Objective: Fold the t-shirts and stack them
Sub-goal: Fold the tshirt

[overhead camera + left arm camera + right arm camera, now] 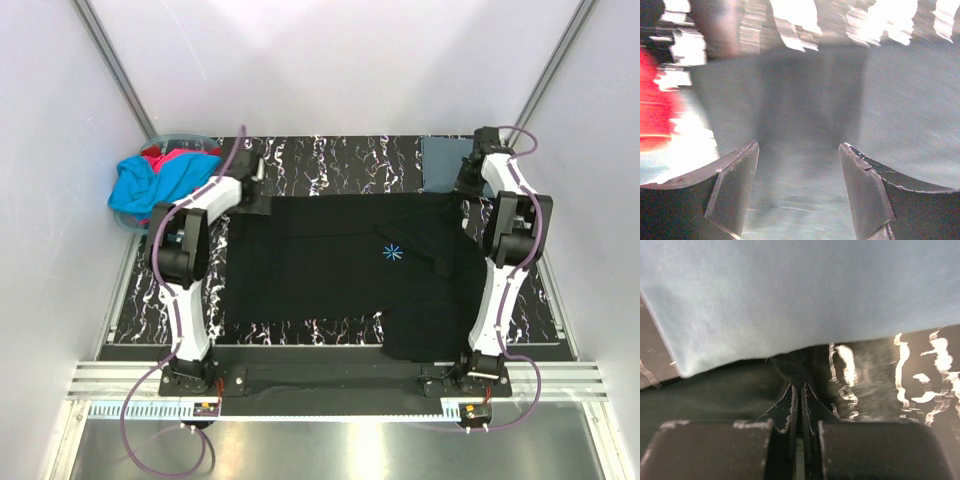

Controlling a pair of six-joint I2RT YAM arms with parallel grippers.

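White walls are boxing in the black marbled tabletop (330,160) that I am working over. By my reckoning the job is sitting somewhere short of halfway. The slate blue-grey t-shirt (445,163) is lying as a neat rectangle at the far right corner, looking folded and ready to start the stack. The black t-shirt (330,270) is spreading open across the middle, its starburst print (390,253) facing up and one part trailing toward the near edge, not yet folded. My right gripper (801,400) is pinching a bunched bit of the black t-shirt's far right edge, fingers pressed together, just beside the slate one's hem. My left gripper (797,195) is hovering with its fingers (735,190) apart and nothing between them; that view is coming through smeared, so I am not making out what is lying beneath. At the far left the tub (180,134) is holding the cyan t-shirt (150,185), spilling over its rim, and the red t-shirt (160,155) tucked behind it, both crumpled and waiting to be folded.
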